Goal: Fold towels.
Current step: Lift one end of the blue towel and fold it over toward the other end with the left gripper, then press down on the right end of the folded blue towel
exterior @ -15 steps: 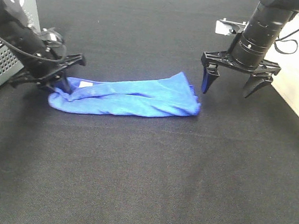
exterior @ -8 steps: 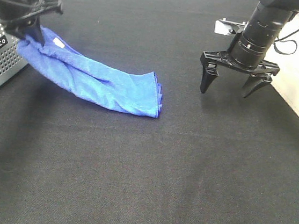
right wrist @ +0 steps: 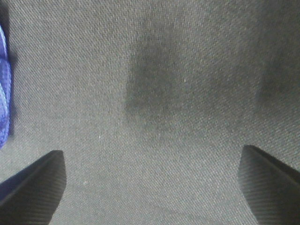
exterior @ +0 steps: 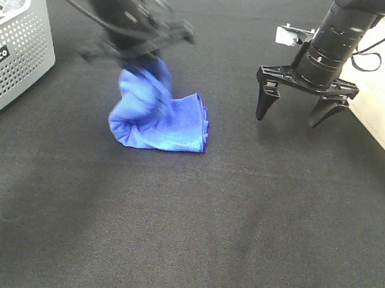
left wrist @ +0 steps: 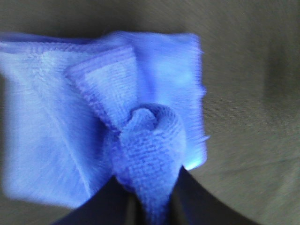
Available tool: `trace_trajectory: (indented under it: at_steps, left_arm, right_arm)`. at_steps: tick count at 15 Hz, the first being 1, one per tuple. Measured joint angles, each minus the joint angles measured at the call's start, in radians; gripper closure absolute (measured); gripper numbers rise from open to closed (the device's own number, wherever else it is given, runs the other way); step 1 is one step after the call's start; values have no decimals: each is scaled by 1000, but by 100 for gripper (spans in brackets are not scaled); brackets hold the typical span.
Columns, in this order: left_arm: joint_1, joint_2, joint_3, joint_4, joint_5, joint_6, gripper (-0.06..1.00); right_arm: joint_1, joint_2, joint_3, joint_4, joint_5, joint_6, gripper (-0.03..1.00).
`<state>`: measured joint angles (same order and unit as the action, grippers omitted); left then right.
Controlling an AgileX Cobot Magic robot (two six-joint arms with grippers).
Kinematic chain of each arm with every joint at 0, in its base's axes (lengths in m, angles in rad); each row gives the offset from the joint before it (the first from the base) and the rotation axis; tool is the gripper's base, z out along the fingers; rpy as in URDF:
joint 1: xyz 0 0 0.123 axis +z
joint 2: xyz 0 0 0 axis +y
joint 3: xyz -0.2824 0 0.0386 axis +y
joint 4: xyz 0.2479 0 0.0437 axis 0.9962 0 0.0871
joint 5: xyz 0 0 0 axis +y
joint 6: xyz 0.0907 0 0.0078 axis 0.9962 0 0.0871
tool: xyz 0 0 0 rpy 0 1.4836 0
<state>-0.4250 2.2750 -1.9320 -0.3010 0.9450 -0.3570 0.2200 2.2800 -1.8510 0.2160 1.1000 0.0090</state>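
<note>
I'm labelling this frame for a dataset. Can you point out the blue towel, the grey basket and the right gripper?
blue towel (exterior: pixel 163 123), exterior high view, on its folded lower part.
grey basket (exterior: pixel 19 44), exterior high view, on its perforated side wall.
right gripper (exterior: pixel 287 117), exterior high view, midway between its open fingertips.

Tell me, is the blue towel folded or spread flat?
Partly folded: the left gripper holds one end of the towel raised above the bunched rest.

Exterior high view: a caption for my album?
Left gripper holds the blue towel end above its folded half; right gripper hangs open beside.
</note>
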Motion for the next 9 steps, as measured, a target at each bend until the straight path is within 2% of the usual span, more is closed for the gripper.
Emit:
trace_trajectory:
  at_steps: [1, 3, 4, 5, 6, 9]
  left_arm:
    - [-19, 46, -48, -33, 0, -9, 73]
    - [-50, 109, -115, -99, -1, -12, 41]
    - [-50, 109, -115, -99, -1, -12, 41]
    - [-64, 120, -136, -129, -7, -12, 21]
    - [-65, 120, -152, -133, -9, -6, 15]
    - [-31, 97, -207, -72, 22, 97, 12]
  right_arm:
    - [0, 0, 0, 0, 4, 0, 3]
    - [0, 0, 0, 0, 22, 0, 3]
    - [0, 0, 0, 0, 22, 0, 3]
    - [0, -2, 0, 0, 34, -1, 3]
    - [0, -8, 0, 0, 41, -9, 3]
    - [0, -57, 0, 36, 43, -9, 3]
